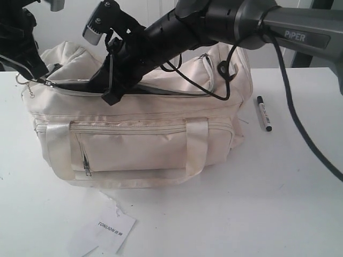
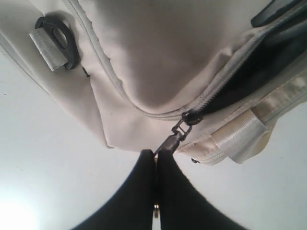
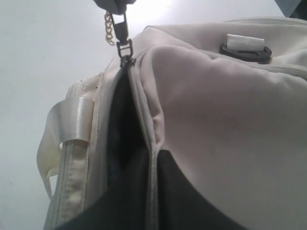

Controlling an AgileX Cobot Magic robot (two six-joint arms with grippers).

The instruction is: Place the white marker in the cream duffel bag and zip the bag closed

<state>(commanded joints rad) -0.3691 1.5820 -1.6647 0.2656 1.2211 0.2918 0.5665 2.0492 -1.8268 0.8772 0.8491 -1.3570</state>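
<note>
Marker: the white marker (image 1: 263,113) lies flat on the tabletop (image 1: 268,203) at 3 o'clock from the cream duffel bag (image 1: 144,144), just beside its end and apart from both claws; it is not yet inside.
Bag: it sits mid-tabletop with the top zip undone, and a dark opening (image 3: 122,129) shows along the flap.
Left claw (image 2: 157,154): narrow, clamped on the zip pull (image 2: 175,136) at the bag's 10 o'clock corner, probably to anchor that end and keep the fabric taut.
Right claw (image 1: 111,95): it reaches across to the bag's 12 o'clock, fingers close together on the flap edge (image 3: 152,182), seemingly to lift the mouth wider.
Next: with both claws on the bag, one must let go to fetch the marker.
Paper tag (image 1: 110,230): loose at 7 o'clock and no part of the job.
</note>
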